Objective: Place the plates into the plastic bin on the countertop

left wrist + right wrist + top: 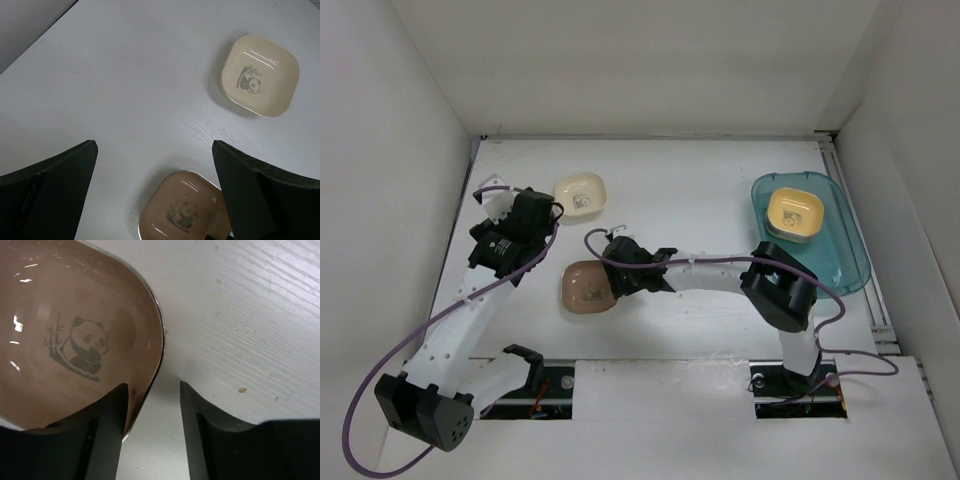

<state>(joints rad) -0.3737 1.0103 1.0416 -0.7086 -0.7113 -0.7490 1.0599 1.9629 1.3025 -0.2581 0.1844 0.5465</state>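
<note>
- Closest to my right wrist camera are the two black fingers of the right claw point(152, 390), set astride the rim of the brown plate point(75, 340).
- One finger point(110, 440) is inside the plate against its inner wall. The other point(200, 440) stands outside over the bare counter point(250, 315).
- That claw is narrowed to roughly half its spread. I can see a strip of counter between the outer finger and the rim, so it is not pinching the plate.
- From overhead, the brown plate lies flat on the counter, left of centre. The right arm reaches across to it, and the claw is at the plate's right-hand edge.
- The panda print in the plate's middle is clear of both fingers.
- The left claw point(154, 145) is spread wide and holds nothing, with open counter between its fingers.
- Through the left wrist camera, the cream plate point(260, 75) lies beyond that claw and off to the right, well apart from it.
- The brown plate shows at the bottom edge of that view, just inside the right-hand finger.
- Overhead, the cream plate lies near the back left of the counter, apart from the brown one.
- The teal bin point(840, 270) is at the right side of the counter, well away from both claws.
- The yellow plate point(795, 212) rests inside the bin, in its far half.
</note>
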